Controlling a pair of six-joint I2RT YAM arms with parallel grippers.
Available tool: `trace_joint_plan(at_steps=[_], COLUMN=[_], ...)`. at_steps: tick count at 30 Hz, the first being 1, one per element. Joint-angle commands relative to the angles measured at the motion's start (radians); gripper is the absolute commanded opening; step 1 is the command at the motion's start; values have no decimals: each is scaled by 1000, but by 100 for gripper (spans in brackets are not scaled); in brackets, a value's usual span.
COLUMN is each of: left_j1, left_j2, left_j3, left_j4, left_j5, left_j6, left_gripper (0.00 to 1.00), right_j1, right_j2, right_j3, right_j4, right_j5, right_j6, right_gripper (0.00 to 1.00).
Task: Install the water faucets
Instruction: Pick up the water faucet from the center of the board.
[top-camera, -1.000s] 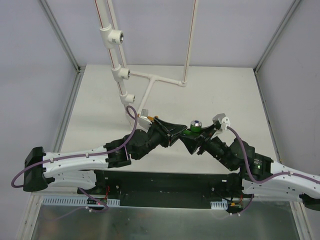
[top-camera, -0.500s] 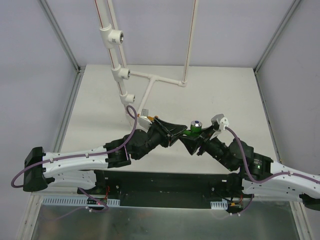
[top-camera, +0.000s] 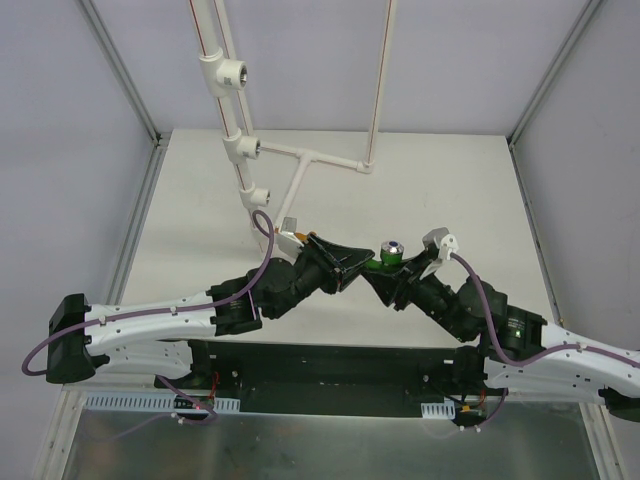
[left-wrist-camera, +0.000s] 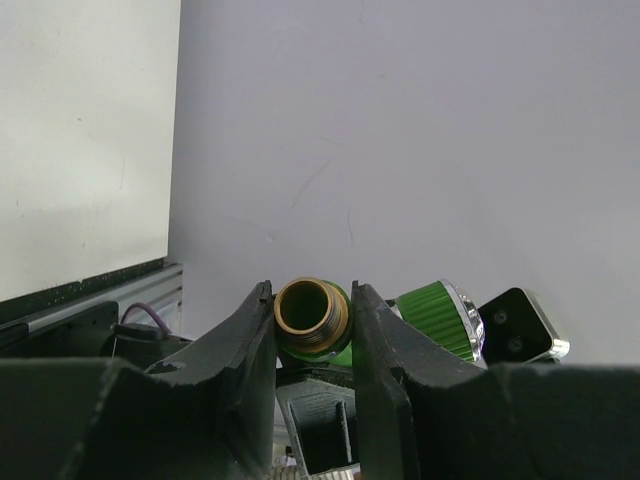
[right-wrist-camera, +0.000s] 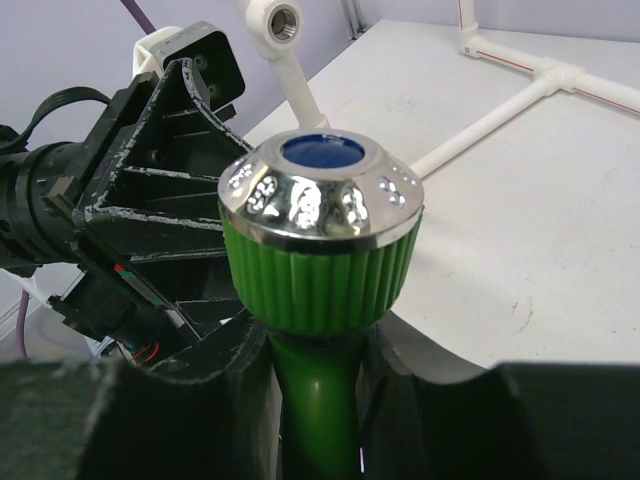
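A green water faucet (top-camera: 388, 254) with a ribbed knob and shiny silver cap is held in the air between both arms, over the near middle of the table. My left gripper (left-wrist-camera: 310, 296) is shut on its brass threaded end (left-wrist-camera: 312, 318); in the top view that gripper (top-camera: 358, 265) comes in from the left. My right gripper (right-wrist-camera: 318, 362) is shut on the green neck just under the knob (right-wrist-camera: 320, 235), and from above it (top-camera: 380, 276) comes in from the right. The knob's cap points up and away from the right wrist.
A white pipe frame (top-camera: 300, 160) rises at the back left of the table, with three tee fittings (top-camera: 247, 148) showing metal threaded holes. One fitting (right-wrist-camera: 283, 20) shows beyond the left gripper (right-wrist-camera: 150, 200). Grey walls enclose the table (top-camera: 450, 190).
The right gripper's jaws have closed in on the faucet's neck. The left gripper and the faucet have stayed where they were.
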Motion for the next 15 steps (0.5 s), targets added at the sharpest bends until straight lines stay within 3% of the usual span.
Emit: trace_joint_plan(at_steps=[1, 13, 15], left_j1=[-2, 5, 5], left_j2=[-11, 25, 20], left_j3=[51, 72, 66], left_j4=[58, 77, 93], left_j5=[47, 106, 107], left_j6=[13, 43, 46], left_gripper=[0, 0, 11], right_j1=[1, 3, 0], right_j2=[3, 15, 15], right_j3=[33, 39, 39], right_j4=[15, 4, -1], right_j5=[-3, -49, -53], right_j6=[3, 4, 7], right_gripper=[0, 0, 0])
